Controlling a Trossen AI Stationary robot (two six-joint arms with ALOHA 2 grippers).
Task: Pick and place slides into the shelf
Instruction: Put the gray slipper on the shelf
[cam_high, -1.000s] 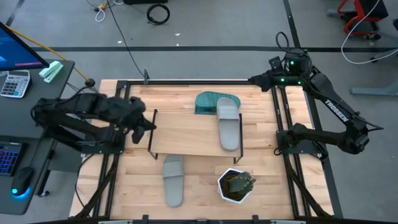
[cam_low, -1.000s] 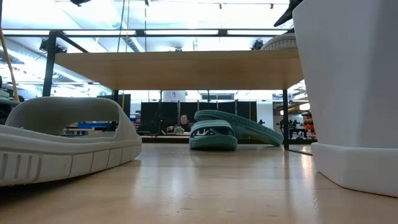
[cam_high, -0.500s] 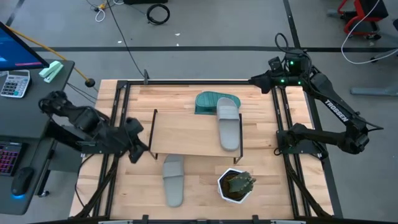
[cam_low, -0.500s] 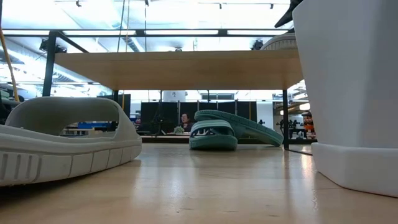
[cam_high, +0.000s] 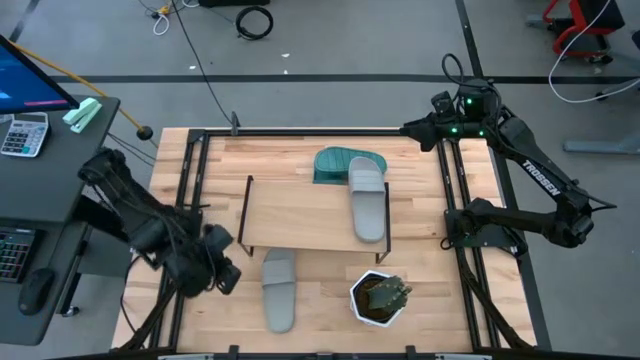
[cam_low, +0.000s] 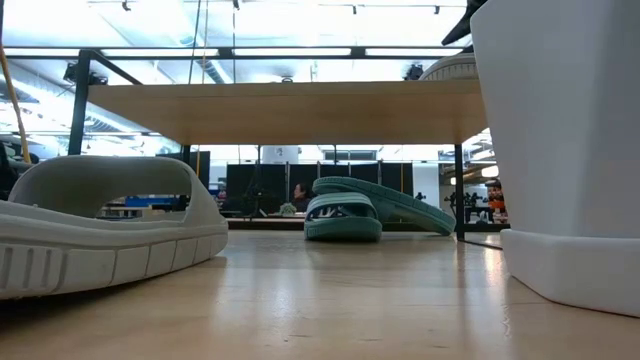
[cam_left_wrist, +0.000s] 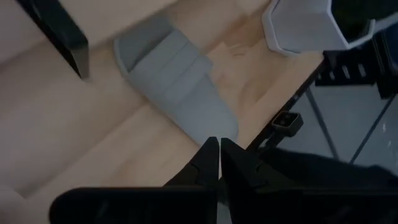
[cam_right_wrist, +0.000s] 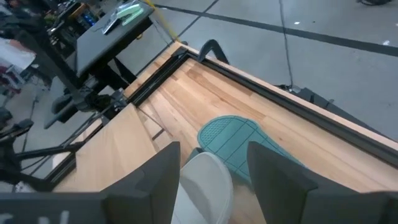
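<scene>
One light grey slide (cam_high: 279, 290) lies flat on the table in front of the shelf (cam_high: 300, 215), and shows in the left wrist view (cam_left_wrist: 174, 81) and the low view (cam_low: 100, 230). A second grey slide (cam_high: 368, 203) lies on the shelf board, its far end overhanging. Two teal slides (cam_high: 340, 165) lie on the table behind the shelf, one leaning on the other (cam_low: 370, 210). My left gripper (cam_high: 228, 280) is shut (cam_left_wrist: 219, 149), just left of the near grey slide and apart from it. My right gripper (cam_right_wrist: 214, 174) is open, high over the table's far right corner (cam_high: 412, 127).
A white hexagonal plant pot (cam_high: 380, 298) stands at the near edge, right of the near grey slide, and fills the right of the low view (cam_low: 570, 150). Black frame rails run along both table sides (cam_high: 455, 190). A desk with a keyboard and calculator stands to the left (cam_high: 30, 130).
My left arm has swung from beside the shelf's left end toward the table's near edge, bringing its gripper down next to the grey slide on the table. The slides, shelf and right arm have stayed where they were.
</scene>
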